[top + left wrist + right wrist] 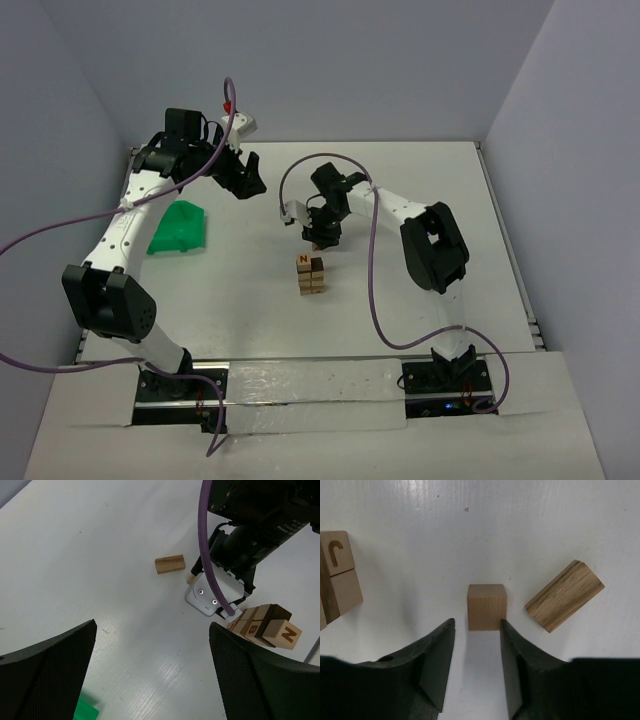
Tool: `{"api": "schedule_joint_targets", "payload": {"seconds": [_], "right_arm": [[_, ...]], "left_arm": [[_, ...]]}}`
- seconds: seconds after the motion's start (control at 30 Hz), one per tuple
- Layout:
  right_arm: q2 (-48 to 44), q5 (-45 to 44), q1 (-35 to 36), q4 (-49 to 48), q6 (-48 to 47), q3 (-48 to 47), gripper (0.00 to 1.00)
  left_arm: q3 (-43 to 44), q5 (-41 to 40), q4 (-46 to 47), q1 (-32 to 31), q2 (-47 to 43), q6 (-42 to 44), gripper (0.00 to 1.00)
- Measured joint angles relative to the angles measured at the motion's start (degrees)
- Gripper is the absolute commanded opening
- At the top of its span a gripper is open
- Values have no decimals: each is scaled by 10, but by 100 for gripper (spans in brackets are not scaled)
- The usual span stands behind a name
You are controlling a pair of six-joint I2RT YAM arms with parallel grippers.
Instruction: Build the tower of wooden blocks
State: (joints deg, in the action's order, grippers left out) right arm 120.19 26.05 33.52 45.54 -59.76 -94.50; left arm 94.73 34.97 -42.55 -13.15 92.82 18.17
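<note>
Right wrist view: your right tool (477, 621) stands narrow astride a loose cube (487, 606) on the desk (545, 530) just beyond the tower (335, 575), not clearly clamped. It looks like light, stiff, smooth wood, so pinch its flat sides squarely. Left tool (152, 625) gapes wide, empty.

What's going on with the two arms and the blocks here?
The right gripper is down at the white table, its jaws either side of a small tan wooden cube; whether it has clamped isn't clear. A tan rectangular wooden block lies loose beside it. The short tower of lettered tan wooden blocks stands nearby. The left gripper hangs open above the table, holding nothing.
</note>
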Motion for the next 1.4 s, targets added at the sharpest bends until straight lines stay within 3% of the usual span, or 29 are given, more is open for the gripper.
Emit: {"api": "schedule_joint_targets", "payload": {"seconds": [0.4, 0.9, 0.97, 1.07, 1.1, 1.4], "right_arm": [[0, 0, 0, -4, 4, 1, 10], [-8, -10, -47, -2, 3, 27, 4], [-12, -11, -50, -1, 2, 33, 8], [-17, -10, -51, 0, 1, 40, 49], [-18, -10, -51, 0, 1, 41, 53], [-11, -11, -47, 12, 44, -9, 64]], "left_arm": [[-11, -1, 0, 2, 0, 0, 99], [-5, 0, -2, 2, 1, 0, 99], [-1, 0, -3, 2, 1, 0, 99], [2, 0, -3, 2, 2, 0, 99], [3, 0, -3, 2, 2, 0, 99], [3, 0, -5, 2, 10, -1, 99]]}}
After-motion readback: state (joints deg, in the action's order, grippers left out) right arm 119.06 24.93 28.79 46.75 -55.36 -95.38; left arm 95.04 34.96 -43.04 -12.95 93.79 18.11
